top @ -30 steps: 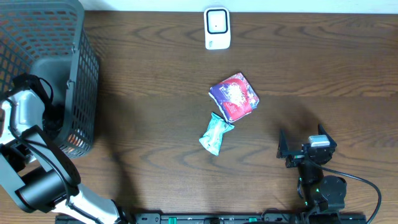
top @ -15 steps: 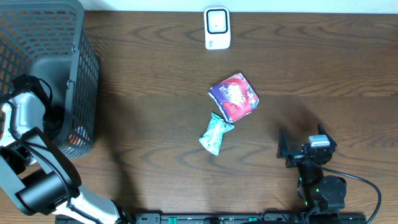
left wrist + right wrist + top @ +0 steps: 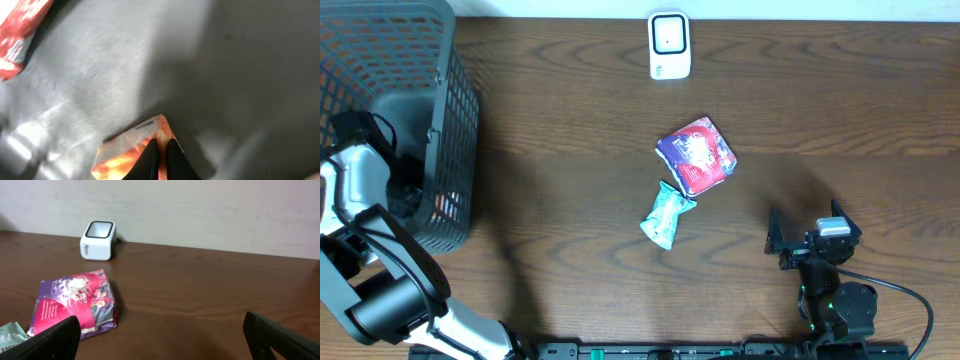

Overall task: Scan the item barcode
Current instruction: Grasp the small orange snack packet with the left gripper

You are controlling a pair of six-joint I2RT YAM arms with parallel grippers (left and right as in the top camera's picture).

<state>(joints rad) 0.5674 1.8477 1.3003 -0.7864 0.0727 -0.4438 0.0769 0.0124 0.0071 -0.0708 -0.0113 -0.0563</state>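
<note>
While right end effector (image 3: 162,334) gapes, left end effector (image 3: 160,148) pinches orange packet (image 3: 124,156).

Basket (image 3: 455,130) stands left, scanner (image 3: 669,45) at the back, packet (image 3: 696,154) just behind pouch (image 3: 667,214) at centre.

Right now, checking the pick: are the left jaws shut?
Shut: the left wrist view shows the left jaws pinching a corner of the orange packet.

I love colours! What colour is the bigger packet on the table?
The packet is purple and red; see right wrist view.
</note>
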